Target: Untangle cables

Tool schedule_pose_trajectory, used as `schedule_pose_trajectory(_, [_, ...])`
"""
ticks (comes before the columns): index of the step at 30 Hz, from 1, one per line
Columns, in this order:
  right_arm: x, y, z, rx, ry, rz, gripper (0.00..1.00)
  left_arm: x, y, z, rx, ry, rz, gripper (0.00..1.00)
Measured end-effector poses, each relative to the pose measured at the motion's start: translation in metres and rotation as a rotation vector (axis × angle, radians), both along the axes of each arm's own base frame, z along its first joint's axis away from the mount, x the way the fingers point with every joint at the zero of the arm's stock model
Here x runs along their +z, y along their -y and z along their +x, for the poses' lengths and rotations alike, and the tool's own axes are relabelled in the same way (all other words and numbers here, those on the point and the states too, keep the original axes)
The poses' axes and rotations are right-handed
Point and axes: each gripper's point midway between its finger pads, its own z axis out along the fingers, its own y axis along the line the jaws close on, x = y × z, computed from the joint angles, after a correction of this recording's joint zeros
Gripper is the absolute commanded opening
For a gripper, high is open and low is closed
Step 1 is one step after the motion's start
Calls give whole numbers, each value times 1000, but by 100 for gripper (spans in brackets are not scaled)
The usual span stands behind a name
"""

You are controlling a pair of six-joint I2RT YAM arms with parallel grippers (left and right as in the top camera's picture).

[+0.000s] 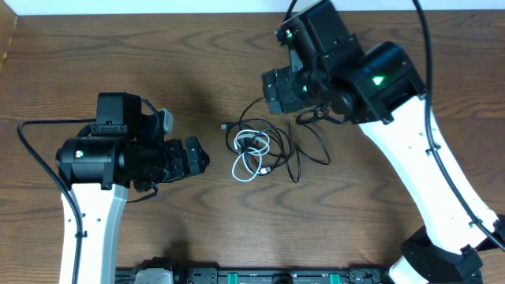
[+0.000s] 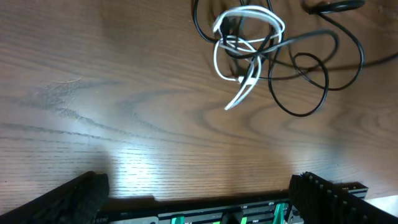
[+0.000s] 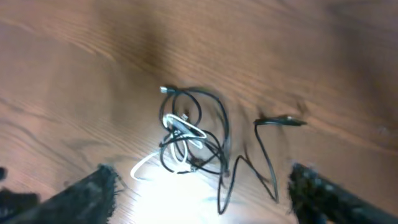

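Tangled black and white cables (image 1: pixel 260 150) on the desk (image 1: pixel 158 47).
Left pincer (image 1: pixel 199 155) and right pincer (image 3: pixel 202 177) both gape wide, empty, near the tangle.

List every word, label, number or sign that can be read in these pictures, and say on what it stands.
None can be read.
The cables, the wooden table, the left arm and the right arm show no writing.
The green lights on the right arm are plain dots, not signs.
The black rail at the table's near edge: any marking is too small to tell.
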Motion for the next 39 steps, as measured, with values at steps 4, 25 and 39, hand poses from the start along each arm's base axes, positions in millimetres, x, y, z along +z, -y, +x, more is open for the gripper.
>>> schedule_pose_trajectory(4, [-25,-1,-6,9,-71,-26,93,0,0,0,1,0,0,98])
schedule_pose_trajectory(25, [-149,-90,-27,107,-261,221,89,0,0,0,2,0,0,98])
schedule_pose_trajectory(39, [-201,-71,-26,-10,-273,164,71,0,0,0,2,1,0,98])
